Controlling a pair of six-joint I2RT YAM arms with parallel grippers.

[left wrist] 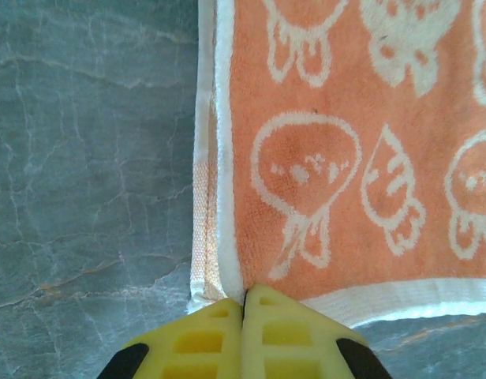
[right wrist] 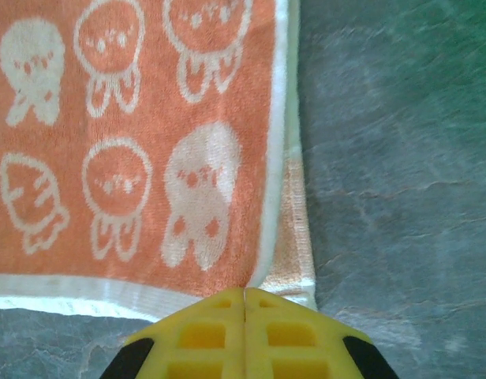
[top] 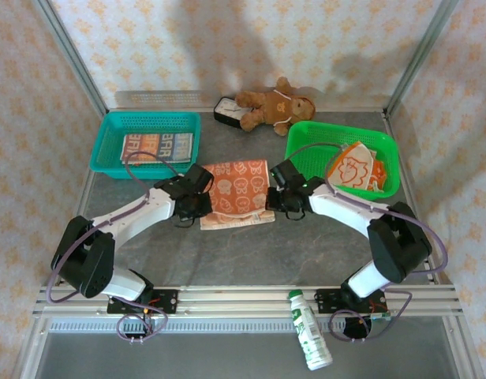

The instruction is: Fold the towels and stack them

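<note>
An orange towel [top: 237, 189] with white cartoon prints lies on the grey table between my two grippers, folded so that a lower layer sticks out along its side edges. My left gripper [top: 199, 199] is shut on the near left corner, its yellow fingers meeting on the towel's [left wrist: 345, 158] white hem at the left gripper's tip [left wrist: 244, 296]. On the near right corner of the towel [right wrist: 132, 142], my right gripper [top: 276, 196] [right wrist: 244, 294] is shut too. A striped towel [top: 156, 148] lies in the teal basket [top: 109, 126]. Another orange-and-white towel [top: 355, 170] sits crumpled in the green basket [top: 306, 134].
A brown teddy bear [top: 271, 105] and a small black object [top: 226, 110] lie at the back of the table between the baskets. A white and green bottle [top: 310, 341] rests on the frame rail at the near edge. Patterned walls enclose the table.
</note>
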